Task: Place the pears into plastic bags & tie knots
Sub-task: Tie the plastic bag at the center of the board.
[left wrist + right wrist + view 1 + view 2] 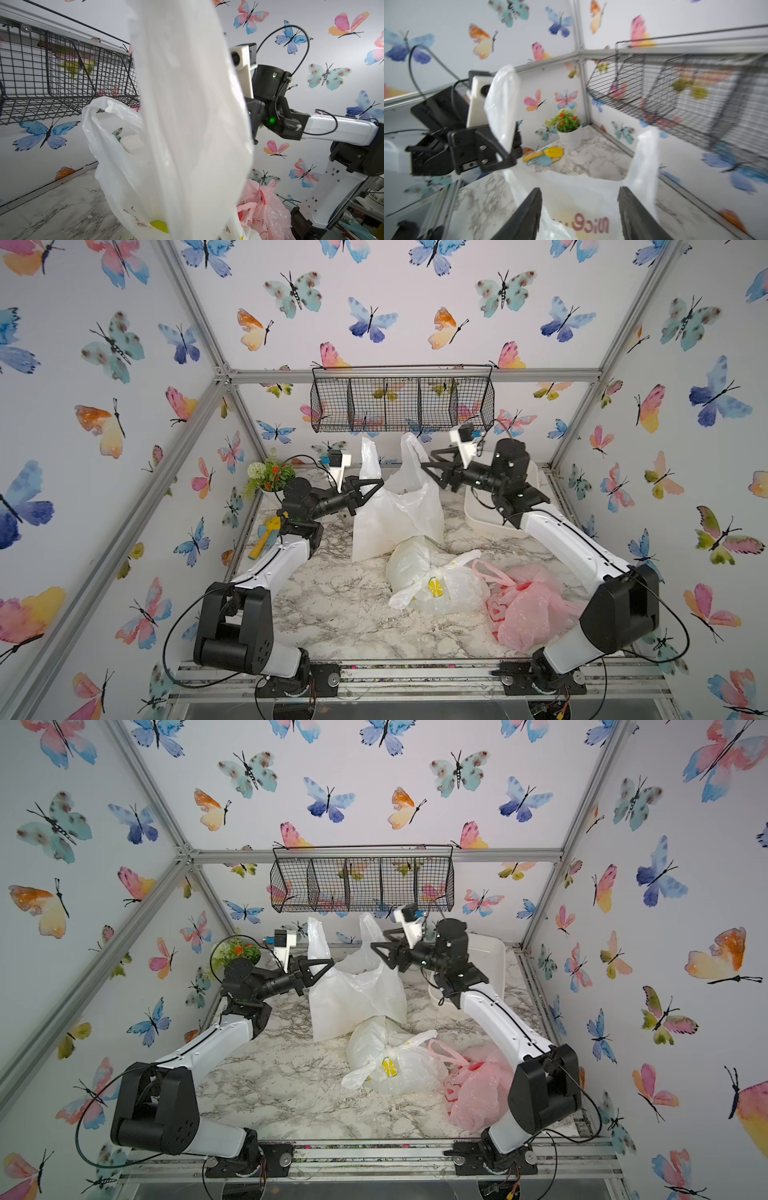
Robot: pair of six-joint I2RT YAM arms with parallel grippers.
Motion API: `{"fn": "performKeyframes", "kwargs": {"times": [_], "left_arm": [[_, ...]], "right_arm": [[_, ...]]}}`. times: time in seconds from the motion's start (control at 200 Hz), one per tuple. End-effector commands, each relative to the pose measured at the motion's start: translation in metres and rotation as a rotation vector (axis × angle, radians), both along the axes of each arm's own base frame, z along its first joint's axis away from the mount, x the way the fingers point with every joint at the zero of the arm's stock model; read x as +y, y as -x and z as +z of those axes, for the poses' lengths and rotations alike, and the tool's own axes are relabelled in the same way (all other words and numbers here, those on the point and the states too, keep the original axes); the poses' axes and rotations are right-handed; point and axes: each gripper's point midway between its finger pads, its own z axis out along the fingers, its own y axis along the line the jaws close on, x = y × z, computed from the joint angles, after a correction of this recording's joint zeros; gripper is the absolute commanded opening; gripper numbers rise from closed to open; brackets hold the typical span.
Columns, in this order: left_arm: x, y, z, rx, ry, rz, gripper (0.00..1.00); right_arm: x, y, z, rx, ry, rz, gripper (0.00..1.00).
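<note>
A white plastic bag with printed doodles stands open at the back of the marble table, its two handles raised. My left gripper is shut on the left handle; in the left wrist view the plastic hides its jaws. My right gripper hangs open over the bag's mouth, next to the right handle and holding nothing. A yellow-green patch shows through the bag wall; I cannot tell whether it is a pear. A lemon-print bag and a pink bag lie at the front, tops bunched into knots.
A black wire basket hangs on the back wall above the bag. A white tray sits under the right arm. A potted plant and a yellow-blue toy stand by the left wall.
</note>
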Motion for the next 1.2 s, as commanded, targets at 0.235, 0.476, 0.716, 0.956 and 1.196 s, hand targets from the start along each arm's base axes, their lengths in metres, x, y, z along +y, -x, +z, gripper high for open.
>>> {"fn": "performKeyframes", "kwargs": {"times": [0.235, 0.476, 0.716, 0.956, 1.196], "left_arm": [[-0.011, 0.013, 0.0, -0.005, 0.004, -0.093, 0.0], [-0.019, 0.019, -0.005, 0.005, -0.003, -0.127, 0.0], [-0.023, 0.021, -0.005, 0.011, -0.011, -0.15, 0.0], [-0.03, 0.023, -0.005, 0.013, -0.015, -0.176, 0.0], [-0.034, 0.025, -0.004, 0.017, -0.021, -0.199, 0.0]], "right_arm": [[0.001, -0.064, -0.08, 0.251, 0.043, 0.02, 0.93], [0.026, -0.086, -0.103, 0.294, 0.002, 0.161, 0.92], [0.046, -0.077, -0.107, 0.308, -0.104, 0.375, 0.87], [0.073, -0.072, -0.121, 0.337, -0.099, 0.455, 0.83], [0.097, -0.057, -0.128, 0.354, -0.104, 0.577, 0.68]]}}
